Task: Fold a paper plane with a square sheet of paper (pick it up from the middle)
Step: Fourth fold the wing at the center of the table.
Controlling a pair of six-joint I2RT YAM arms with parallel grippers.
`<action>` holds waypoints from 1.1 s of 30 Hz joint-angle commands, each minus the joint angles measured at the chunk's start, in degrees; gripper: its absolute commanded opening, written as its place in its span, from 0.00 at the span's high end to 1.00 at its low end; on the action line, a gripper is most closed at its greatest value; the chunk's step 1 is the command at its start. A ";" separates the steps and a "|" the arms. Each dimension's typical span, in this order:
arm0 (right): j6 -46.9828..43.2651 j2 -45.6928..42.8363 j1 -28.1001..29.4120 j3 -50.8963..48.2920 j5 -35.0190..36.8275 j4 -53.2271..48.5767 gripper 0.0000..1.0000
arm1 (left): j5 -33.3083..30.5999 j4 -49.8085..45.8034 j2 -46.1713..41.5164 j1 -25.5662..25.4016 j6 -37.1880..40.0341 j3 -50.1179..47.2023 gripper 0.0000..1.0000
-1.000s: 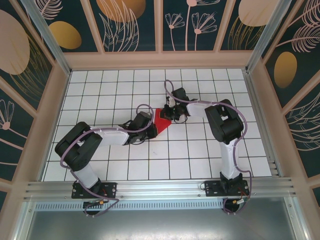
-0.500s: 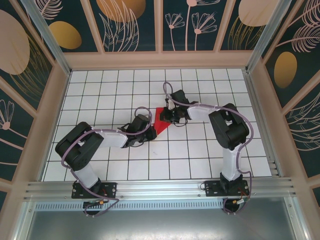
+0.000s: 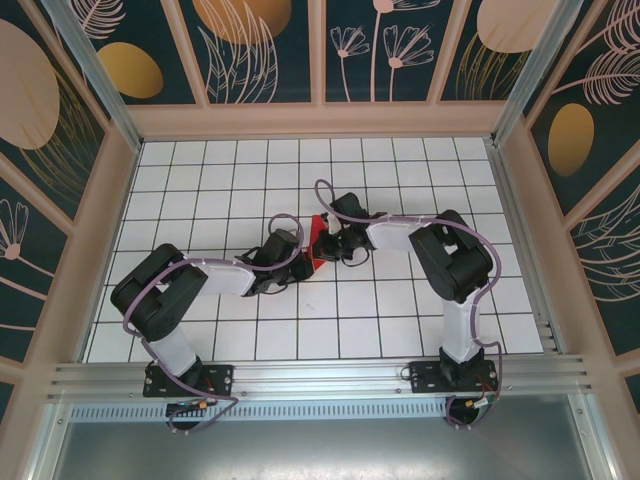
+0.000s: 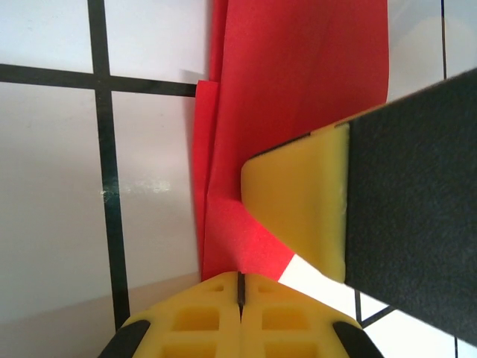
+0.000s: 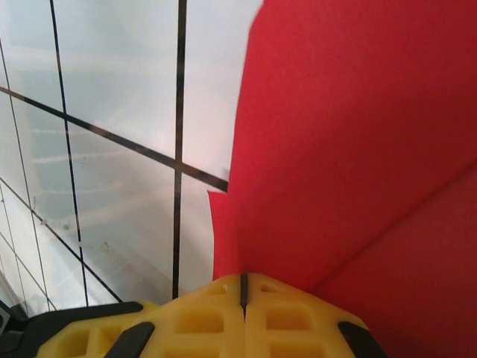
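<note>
Centrally on tabletop [image 3: 230, 190]: red paper [image 4: 298, 74], folded and creased; left pincer [image 4: 240, 287] closed, tips at its edge; right pincer [image 5: 243, 287] closed, tips touching it.

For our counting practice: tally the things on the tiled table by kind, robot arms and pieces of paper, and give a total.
Robot arms: 2
Red paper: 1
Total: 3
</note>
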 commanded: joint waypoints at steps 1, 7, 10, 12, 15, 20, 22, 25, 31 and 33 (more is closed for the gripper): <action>1.41 0.61 0.21 -1.73 -2.57 -0.74 1.00 | -1.20 -3.10 2.21 0.01 -1.07 -1.69 1.00; 0.99 2.44 0.09 -0.54 0.34 -2.24 1.00 | -0.84 -2.87 2.10 0.03 -1.04 -2.10 1.00; 0.55 3.70 -0.80 0.95 4.64 -3.30 1.00 | -0.15 -3.03 2.09 0.02 -0.69 -2.47 1.00; 0.00 4.52 -1.88 1.79 5.99 -3.08 1.00 | 0.30 -3.28 2.07 0.01 -0.32 -2.49 1.00; -1.85 5.97 -4.21 4.03 5.57 -2.54 1.00 | 0.69 -3.53 2.12 0.08 0.06 -2.66 1.00; -4.27 9.10 -9.15 8.83 4.58 -1.96 1.00 | 1.13 -3.65 1.79 0.01 0.12 -3.01 1.00; -4.79 10.36 -11.16 10.62 4.67 -1.90 1.00 | 1.22 -3.70 1.68 0.01 0.23 -3.01 1.00; -5.80 12.41 -13.49 14.45 5.68 -2.84 1.00 | 1.31 -3.62 1.44 0.06 0.23 -2.93 1.00; -6.79 14.76 -17.44 21.17 8.63 -5.42 0.99 | 1.48 -3.68 1.00 0.01 0.40 -2.79 1.00; -6.91 14.14 -18.17 22.35 8.78 -6.10 0.99 | 1.40 -3.68 0.74 0.09 0.53 -2.59 1.00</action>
